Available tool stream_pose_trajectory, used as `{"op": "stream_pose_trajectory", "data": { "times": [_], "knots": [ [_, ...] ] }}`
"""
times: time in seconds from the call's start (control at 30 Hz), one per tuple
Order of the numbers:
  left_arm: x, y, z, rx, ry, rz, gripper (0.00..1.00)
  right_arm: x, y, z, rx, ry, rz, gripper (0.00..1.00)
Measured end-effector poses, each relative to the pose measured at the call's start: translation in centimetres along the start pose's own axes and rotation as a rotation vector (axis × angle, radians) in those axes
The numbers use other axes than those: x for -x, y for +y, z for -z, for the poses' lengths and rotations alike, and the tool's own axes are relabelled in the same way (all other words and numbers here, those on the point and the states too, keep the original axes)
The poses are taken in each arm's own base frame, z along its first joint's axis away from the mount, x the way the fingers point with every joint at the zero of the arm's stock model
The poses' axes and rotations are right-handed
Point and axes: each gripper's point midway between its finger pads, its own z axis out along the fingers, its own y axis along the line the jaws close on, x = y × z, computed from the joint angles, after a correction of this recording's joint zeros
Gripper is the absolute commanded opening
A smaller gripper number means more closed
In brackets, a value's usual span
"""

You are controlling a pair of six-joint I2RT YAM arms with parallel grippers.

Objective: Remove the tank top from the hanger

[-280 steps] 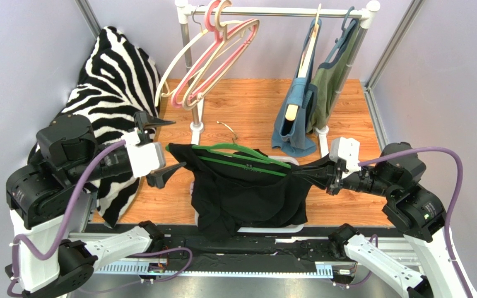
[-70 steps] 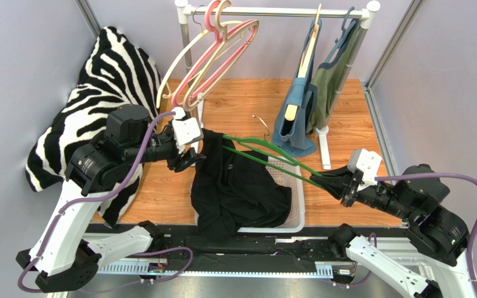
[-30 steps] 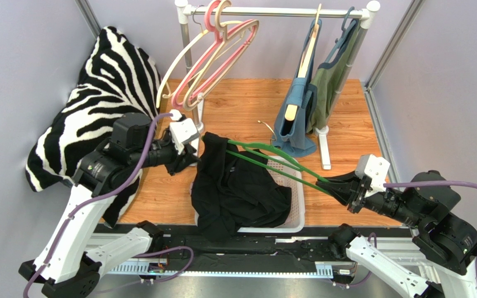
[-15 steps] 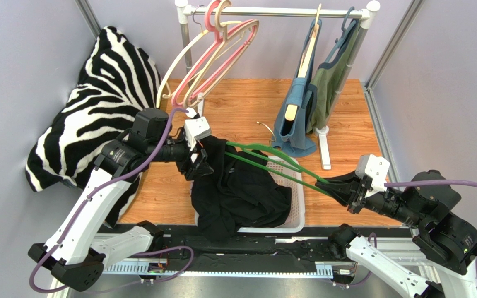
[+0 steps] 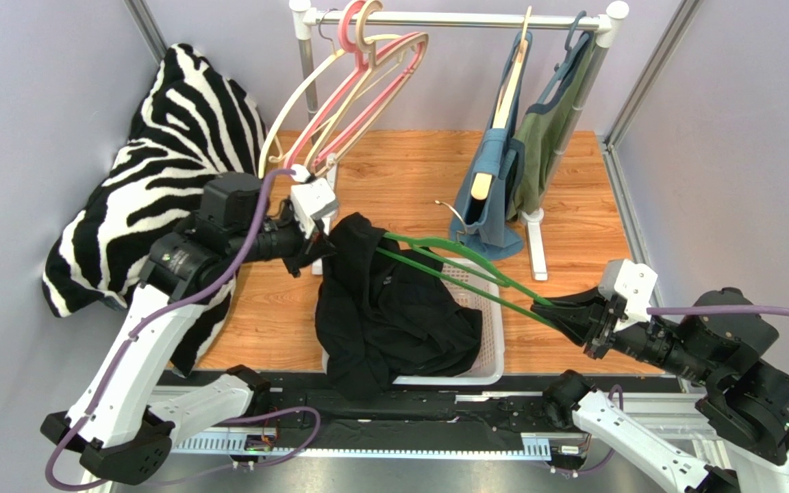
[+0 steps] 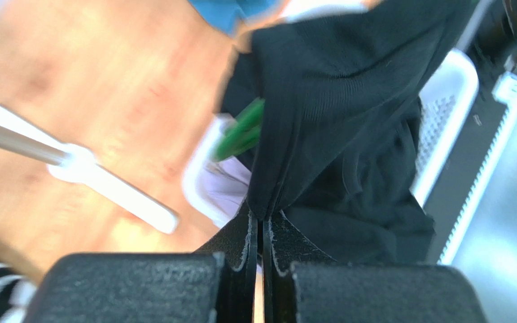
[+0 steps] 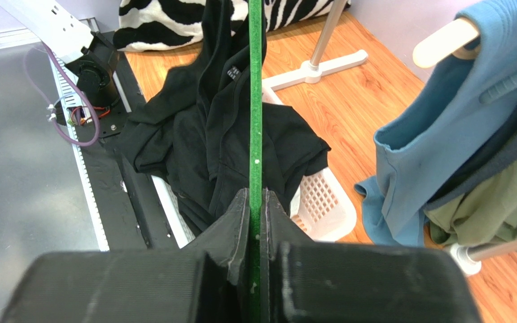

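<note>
The black tank top [image 5: 388, 308] hangs bunched from the left end of a green hanger [image 5: 460, 269] and spills into a white basket [image 5: 488, 308]. My left gripper [image 5: 329, 234] is shut on the top's upper edge; in the left wrist view its tips [image 6: 262, 214] pinch a fold of the black fabric [image 6: 349, 101], with the green hanger [image 6: 241, 128] just beyond. My right gripper [image 5: 565, 310] is shut on the hanger's right end. In the right wrist view the green bar [image 7: 255, 101] runs straight out from between the closed jaws [image 7: 255, 198] over the black top [image 7: 207, 134].
A clothes rack [image 5: 450, 19] at the back carries pink and cream hangers [image 5: 352, 92], a blue garment [image 5: 491, 175] and an olive one [image 5: 548, 134]. A zebra-print cloth [image 5: 172, 134] lies at the left. The rack's white foot [image 6: 106, 188] stands close to my left gripper.
My left gripper moved in and down on the tank top, then shut on its upper edge. My right gripper drew the hanger a little to the right.
</note>
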Motion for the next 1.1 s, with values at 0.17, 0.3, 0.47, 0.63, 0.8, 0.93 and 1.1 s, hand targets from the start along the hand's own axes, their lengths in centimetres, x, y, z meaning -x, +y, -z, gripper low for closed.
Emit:
{"op": "stream_pose_trajectory", "data": {
  "times": [0.17,0.3,0.47,0.63,0.8,0.93,1.1],
  "knots": [
    [5.8,1.6,4.1,0.130,-0.154,-0.053,0.00,-0.5,-0.1,1.7,-0.045,0.015,-0.010,0.00],
    [9.5,1.8,6.8,0.187,-0.259,-0.077,0.00,-0.9,0.2,3.9,-0.089,0.014,-0.031,0.00],
    [11.7,1.4,6.9,0.146,-0.301,-0.056,0.00,-1.3,0.2,7.1,-0.176,-0.005,-0.061,0.00],
    [11.7,0.4,4.0,0.026,-0.263,-0.026,0.00,0.4,-0.5,9.1,-0.265,-0.073,-0.111,0.00],
    [7.1,-1.1,-0.7,-0.060,-0.107,-0.051,0.00,4.0,-2.6,6.5,-0.303,-0.075,-0.214,0.00],
    [0.4,0.0,-4.0,-0.024,0.099,-0.060,0.00,5.5,-6.0,0.4,-0.345,0.032,-0.305,0.00],
    [-7.9,1.4,-7.3,0.018,0.397,-0.098,0.00,3.4,-9.8,-5.8,-0.441,0.195,-0.381,0.00]
  ]
}}
